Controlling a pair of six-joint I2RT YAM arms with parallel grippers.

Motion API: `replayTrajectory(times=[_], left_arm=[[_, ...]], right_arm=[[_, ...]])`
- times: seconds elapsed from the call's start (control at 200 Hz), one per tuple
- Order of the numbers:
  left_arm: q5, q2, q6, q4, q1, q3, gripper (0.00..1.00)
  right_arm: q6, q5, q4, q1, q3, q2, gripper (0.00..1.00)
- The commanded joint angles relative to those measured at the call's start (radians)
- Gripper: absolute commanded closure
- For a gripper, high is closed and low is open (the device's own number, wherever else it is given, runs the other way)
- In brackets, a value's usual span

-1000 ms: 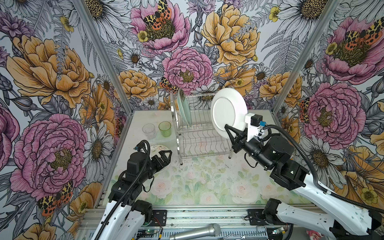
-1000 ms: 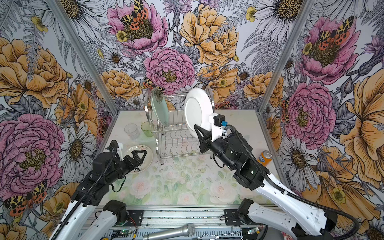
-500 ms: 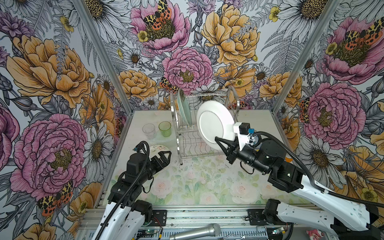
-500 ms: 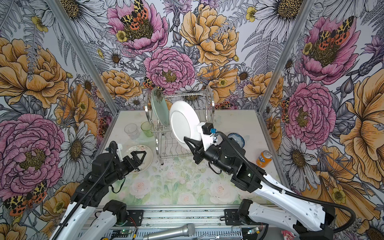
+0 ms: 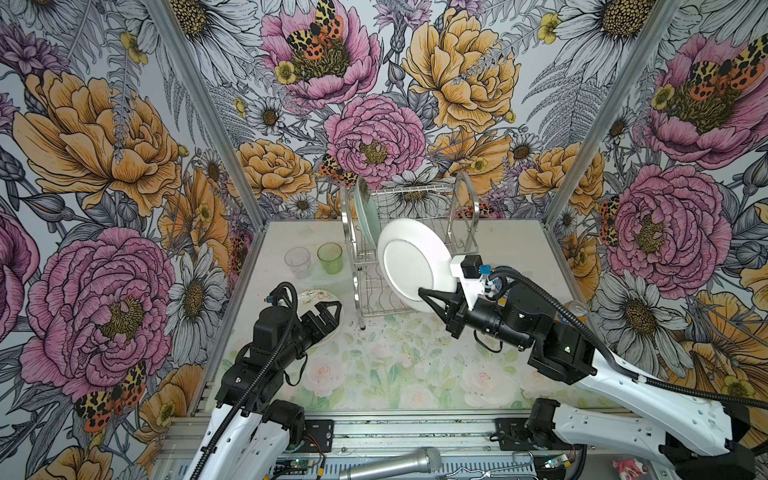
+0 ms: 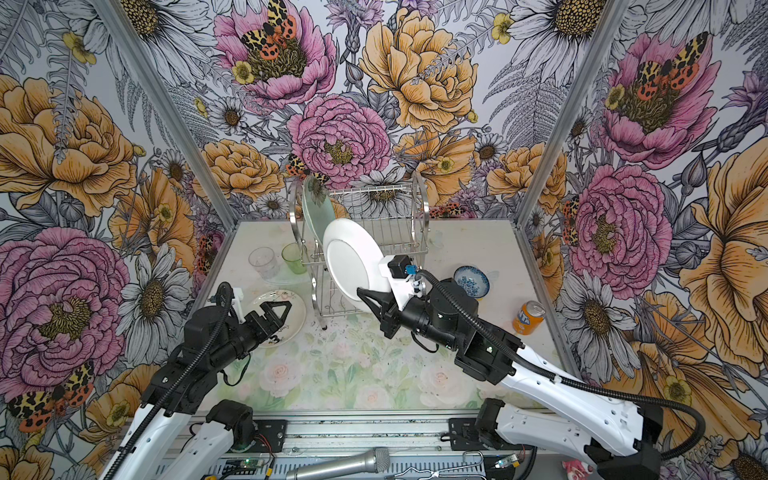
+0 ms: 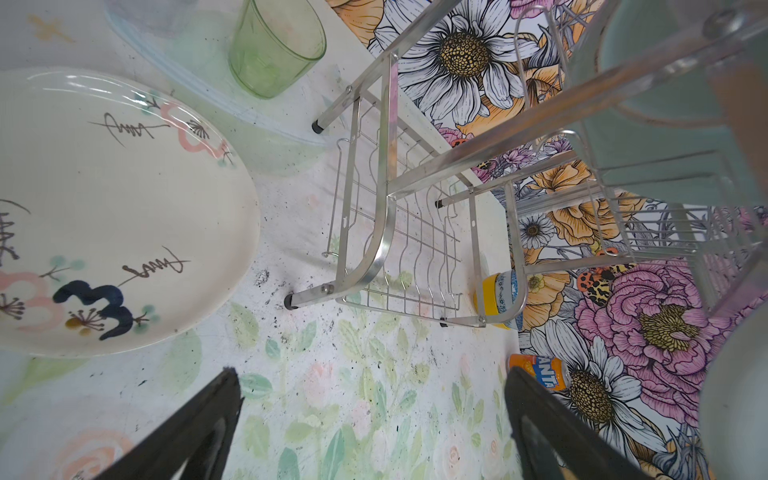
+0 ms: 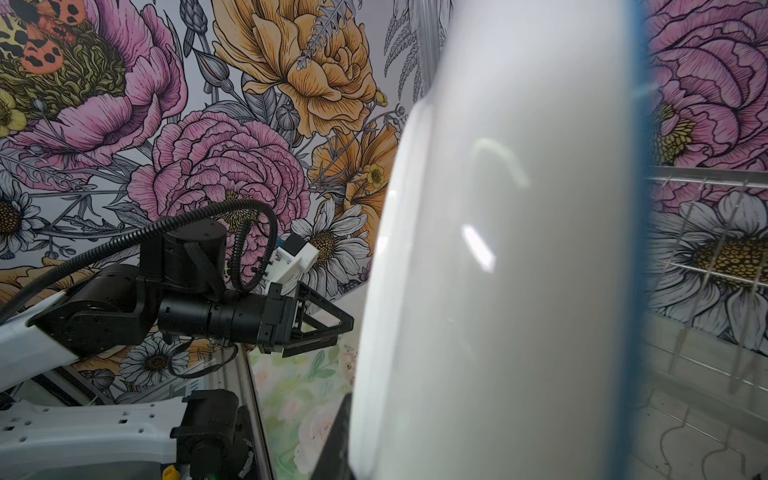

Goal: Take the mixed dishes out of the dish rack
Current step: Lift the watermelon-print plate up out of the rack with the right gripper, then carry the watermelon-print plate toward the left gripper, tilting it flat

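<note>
My right gripper (image 5: 428, 297) (image 6: 368, 297) is shut on the lower rim of a white plate (image 5: 415, 266) (image 6: 353, 262) (image 8: 498, 249), holding it on edge in front of the dish rack (image 5: 465, 208) (image 6: 419, 199) (image 7: 386, 187). A pale green plate (image 5: 365, 212) (image 6: 316, 208) stands in the rack's upper tier at its left end. My left gripper (image 5: 332, 316) (image 6: 282, 318) (image 7: 370, 374) is open and empty, above a cream patterned plate (image 6: 297, 322) (image 7: 124, 208) that lies flat on the table.
A green tumbler (image 5: 330, 257) (image 6: 294, 257) (image 7: 274, 45) and a clear glass (image 5: 297, 262) (image 6: 263, 262) stand left of the rack. A blue-and-white bowl (image 6: 471, 282) and an orange soda can (image 6: 528, 318) (image 7: 540, 372) sit to the right. Walls close in on three sides.
The right gripper has carried the white plate out of the rack, down and to the left toward the front. The left arm has not moved.
</note>
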Motion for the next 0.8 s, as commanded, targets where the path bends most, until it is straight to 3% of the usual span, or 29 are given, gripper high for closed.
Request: replayTrajectory(times=[0.0,0.54,0.796], left_arm=[[-0.031,-0.019,-0.011,-0.006,-0.003,-0.003,0.01],[-0.003,0.005,-0.003,-0.007,0.001,0.028,0.01],[0.083,0.002,-0.118,-0.006,0.000,0.087,0.01]], right_arm=[[-0.024,-0.018,0.126,0.018,0.013,0.010,1.00],[-0.058,0.000,0.141,0.093,-0.005,0.121,1.00],[-0.061,0.021,0.153,0.098,-0.022,0.152,1.00]])
